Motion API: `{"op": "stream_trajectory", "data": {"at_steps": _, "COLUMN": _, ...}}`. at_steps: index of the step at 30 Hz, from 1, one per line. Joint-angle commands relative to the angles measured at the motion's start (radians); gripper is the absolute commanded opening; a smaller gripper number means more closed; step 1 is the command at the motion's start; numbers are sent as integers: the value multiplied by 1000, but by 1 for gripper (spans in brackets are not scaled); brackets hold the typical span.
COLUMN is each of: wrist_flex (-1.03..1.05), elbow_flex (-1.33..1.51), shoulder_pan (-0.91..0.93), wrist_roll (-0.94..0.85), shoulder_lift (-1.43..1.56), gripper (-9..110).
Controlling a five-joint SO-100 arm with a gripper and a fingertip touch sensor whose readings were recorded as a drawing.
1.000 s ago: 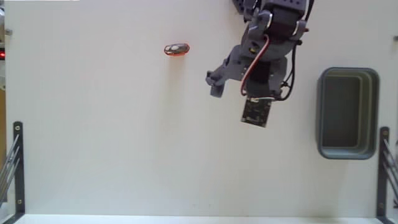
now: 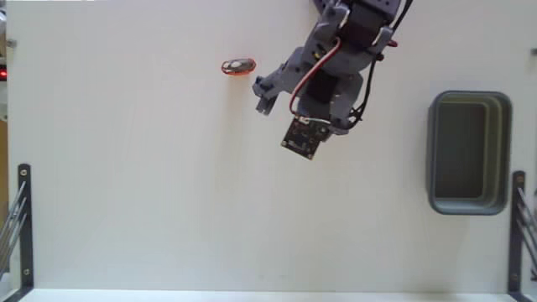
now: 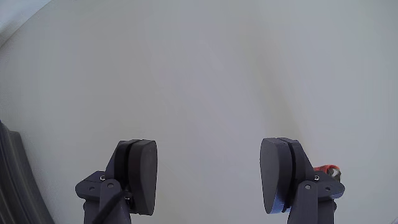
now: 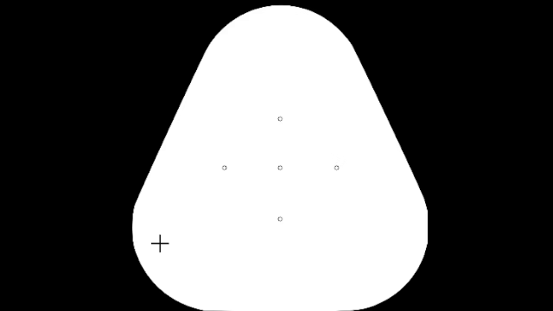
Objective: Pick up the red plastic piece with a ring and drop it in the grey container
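In the fixed view: grey container (image 2: 469,153) far right, red piece (image 2: 238,66) near gripper (image 2: 267,99). In wrist view: jaws spread wide, empty; red sliver behind right finger (image 3: 280,177).

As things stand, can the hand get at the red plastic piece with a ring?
Probably yes. The hand is open with nothing between its fingers, and in the fixed view only bare table separates it from the red plastic piece with a ring, which lies in the open.

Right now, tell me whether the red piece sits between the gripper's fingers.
No. In the wrist view the gripper is open over bare table, and the red piece peeks out beyond the right finger.
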Motion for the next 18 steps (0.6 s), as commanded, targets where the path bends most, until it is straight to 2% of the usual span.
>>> {"op": "stream_trajectory", "data": {"at_steps": 1, "wrist_flex": 19, "elbow_flex": 4, "shoulder_pan": 41, "wrist_roll": 5, "shoulder_lift": 38, "gripper": 110}}
{"op": "stream_trajectory", "data": {"at_steps": 18, "wrist_flex": 19, "elbow_flex": 4, "shoulder_pan": 169, "wrist_roll": 5, "shoulder_lift": 38, "gripper": 110}}
